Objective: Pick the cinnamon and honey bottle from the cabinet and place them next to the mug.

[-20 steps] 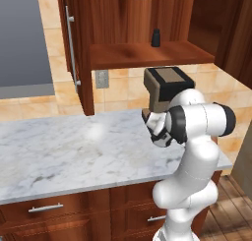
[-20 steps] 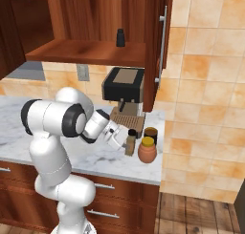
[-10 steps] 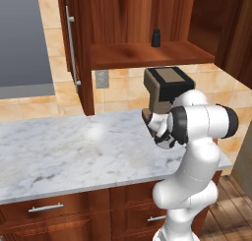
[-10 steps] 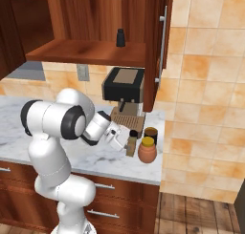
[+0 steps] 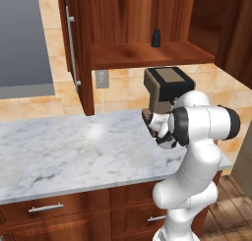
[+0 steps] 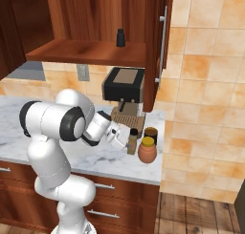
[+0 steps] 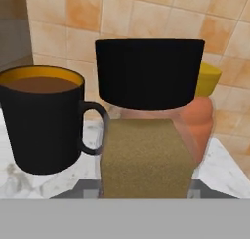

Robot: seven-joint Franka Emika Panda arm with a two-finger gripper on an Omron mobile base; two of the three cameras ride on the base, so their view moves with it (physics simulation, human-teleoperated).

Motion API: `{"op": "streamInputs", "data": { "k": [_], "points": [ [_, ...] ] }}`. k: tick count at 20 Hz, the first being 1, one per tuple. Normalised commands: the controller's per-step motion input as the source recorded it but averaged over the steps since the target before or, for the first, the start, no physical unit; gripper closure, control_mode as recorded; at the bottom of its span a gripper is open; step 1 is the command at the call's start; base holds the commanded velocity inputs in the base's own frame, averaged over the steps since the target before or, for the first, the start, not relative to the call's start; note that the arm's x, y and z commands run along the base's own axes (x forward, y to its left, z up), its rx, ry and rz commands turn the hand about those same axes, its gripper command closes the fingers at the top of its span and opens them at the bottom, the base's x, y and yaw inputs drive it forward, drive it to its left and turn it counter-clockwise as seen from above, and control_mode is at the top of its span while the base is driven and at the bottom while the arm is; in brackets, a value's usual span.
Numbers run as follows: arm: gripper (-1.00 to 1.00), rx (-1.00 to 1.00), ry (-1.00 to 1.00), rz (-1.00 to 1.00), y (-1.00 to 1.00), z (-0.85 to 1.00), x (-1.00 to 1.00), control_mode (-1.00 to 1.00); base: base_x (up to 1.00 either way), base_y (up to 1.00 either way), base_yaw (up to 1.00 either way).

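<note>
The cinnamon [image 6: 132,142] is a slim tan bottle with a black cap. It stands upright on the marble counter near its right end. My gripper [image 6: 122,137] is shut on it from the left. Close up in the hand view, the cinnamon [image 7: 146,150] sits between my fingertips at the gripper [image 7: 144,190]. The orange-brown honey bottle [image 6: 147,151] with its yellow lid stands just right of it and shows behind it as the honey bottle [image 7: 202,113]. The dark mug [image 6: 151,133] stands just behind them; the mug [image 7: 41,126] has a brown inside. The cabinet [image 6: 86,52] hangs open above.
A black coffee machine [image 6: 123,87] stands against the wall right behind the bottles. A small all-black bottle [image 6: 121,37] is on the cabinet shelf. The open door with its silver handle [image 6: 162,42] hangs above the mug. The counter's right edge [image 6: 160,168] is close by.
The arm has shifted only slightly. The cinnamon stands at the same spot beside the honey bottle, with the gripper still on it.
</note>
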Motion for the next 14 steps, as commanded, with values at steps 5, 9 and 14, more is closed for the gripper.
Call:
{"op": "streamInputs", "data": {
  "k": [5, 9, 14],
  "points": [
    [1.0, 0.0, -0.02, 0.01, 0.0, -0.07, 0.04, -1.0, 0.0, 0.0, 0.0],
    [1.0, 0.0, 0.0, 0.0, 0.0, 0.0, 0.0, -1.0, 0.0, 0.0, 0.0],
    [-1.0, 0.0, 0.0, 0.0, 0.0, 0.0, 0.0, -1.0, 0.0, 0.0, 0.0]
  ]
}}
